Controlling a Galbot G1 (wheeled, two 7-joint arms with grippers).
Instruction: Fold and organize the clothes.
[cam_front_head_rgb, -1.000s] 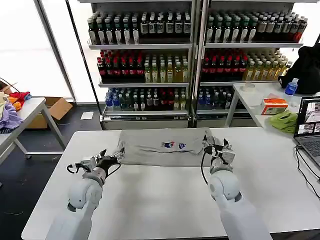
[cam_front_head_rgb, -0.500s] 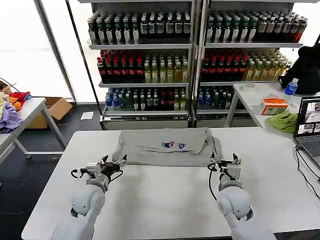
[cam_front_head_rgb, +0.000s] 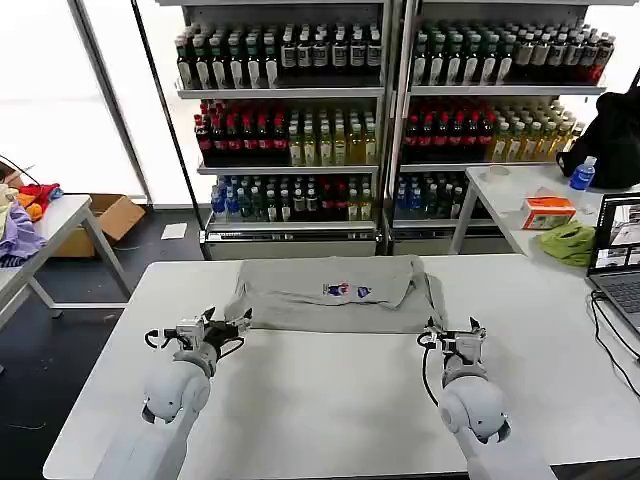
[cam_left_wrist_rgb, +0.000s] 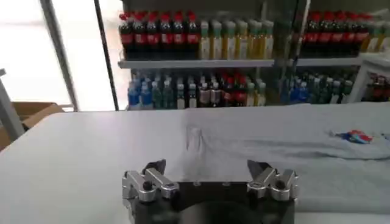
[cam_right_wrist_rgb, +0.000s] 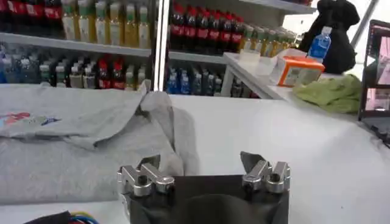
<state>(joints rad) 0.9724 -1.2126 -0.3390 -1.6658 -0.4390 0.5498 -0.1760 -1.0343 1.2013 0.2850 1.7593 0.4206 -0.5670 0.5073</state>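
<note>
Jaws spreading wide on both grippers, holding nothing. Left gripper (cam_front_head_rgb: 232, 323) and right gripper (cam_front_head_rgb: 455, 333) hovering low over table (cam_front_head_rgb: 330, 400), flanking shirt (cam_front_head_rgb: 335, 297) lying folded just ahead between them. Right wrist view showing raised fold (cam_right_wrist_rgb: 144, 97).

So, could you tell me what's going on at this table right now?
A light grey shirt with a small chest print lies partly folded at the far side of the white table. The left gripper sits open just off its left edge, and the right gripper sits open off its right edge. Neither is holding the cloth.
</note>
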